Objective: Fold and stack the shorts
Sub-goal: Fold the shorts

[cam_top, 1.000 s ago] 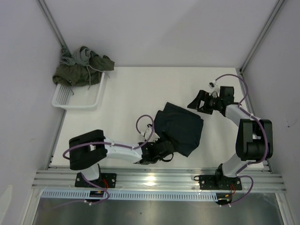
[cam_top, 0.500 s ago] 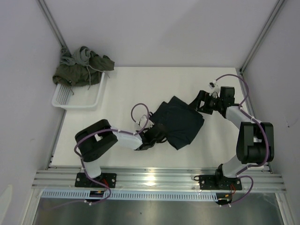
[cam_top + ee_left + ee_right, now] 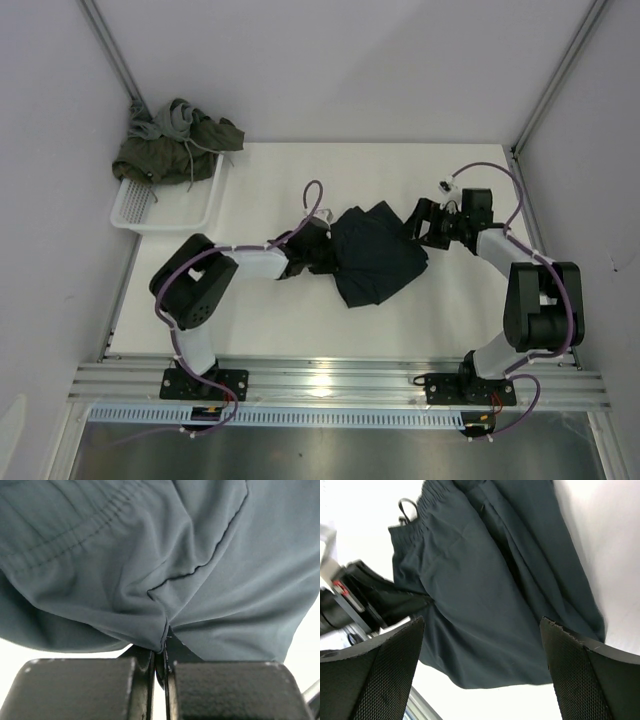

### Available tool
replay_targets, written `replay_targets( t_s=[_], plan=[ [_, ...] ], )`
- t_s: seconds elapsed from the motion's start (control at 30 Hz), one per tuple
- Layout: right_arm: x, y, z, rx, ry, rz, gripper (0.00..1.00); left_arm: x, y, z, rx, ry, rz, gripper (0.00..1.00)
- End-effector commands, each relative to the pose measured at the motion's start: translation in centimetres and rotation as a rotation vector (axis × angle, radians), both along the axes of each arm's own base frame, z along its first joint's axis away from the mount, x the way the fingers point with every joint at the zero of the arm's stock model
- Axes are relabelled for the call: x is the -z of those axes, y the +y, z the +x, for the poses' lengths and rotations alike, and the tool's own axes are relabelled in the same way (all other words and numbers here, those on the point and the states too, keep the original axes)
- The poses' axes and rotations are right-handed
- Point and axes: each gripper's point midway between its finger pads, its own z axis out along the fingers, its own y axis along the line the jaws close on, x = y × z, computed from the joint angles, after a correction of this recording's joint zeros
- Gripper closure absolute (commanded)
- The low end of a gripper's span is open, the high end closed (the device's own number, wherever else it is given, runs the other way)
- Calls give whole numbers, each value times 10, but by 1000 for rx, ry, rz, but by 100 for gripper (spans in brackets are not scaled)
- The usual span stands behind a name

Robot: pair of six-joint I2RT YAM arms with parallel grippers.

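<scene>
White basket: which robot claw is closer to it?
Left. The left claw, shut on the navy shorts, is right of the white basket; the right claw, open, is farther off, beyond the shorts.

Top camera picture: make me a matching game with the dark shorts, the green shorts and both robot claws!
Things:
1. navy shorts
2. olive green shorts
3. left gripper
4. right gripper

Place or state:
A. jaws wide open
B. piled on the white basket
C. middle of the table
D. shut, pinching dark cloth

Pairs: 1-C, 2-B, 3-D, 4-A
</scene>
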Motion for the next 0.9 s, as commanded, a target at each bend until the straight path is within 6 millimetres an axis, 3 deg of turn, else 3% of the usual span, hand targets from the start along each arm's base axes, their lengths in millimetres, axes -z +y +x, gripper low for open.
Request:
replay_targets(
  t_s=[0.0, 0.13, 0.23, 0.43, 0.6, 0.73, 0.87],
  plan=[
    [24, 0, -4, 20, 49, -42, 0, 20, 18, -28, 347, 80, 10, 98],
    [33, -3, 6, 42, 69, -64, 1, 14, 35, -25, 395, 93, -129, 89],
    [43, -8, 21, 60, 94, -96, 1, 19, 51, -15, 387, 100, -98, 85],
    [63, -5, 39, 42, 135, -89, 0, 11, 51, 4, 399, 69, -44, 76],
    [78, 32, 25, -94, 166, 14, 1, 3, 52, 13, 394, 41, -19, 60],
    [81, 45, 15, -136, 179, -2, 1, 3, 52, 17, 384, 38, -6, 44],
    [82, 49, 4, -145, 189, -28, 2, 2, 51, 21, 372, 33, -10, 38]
  ],
)
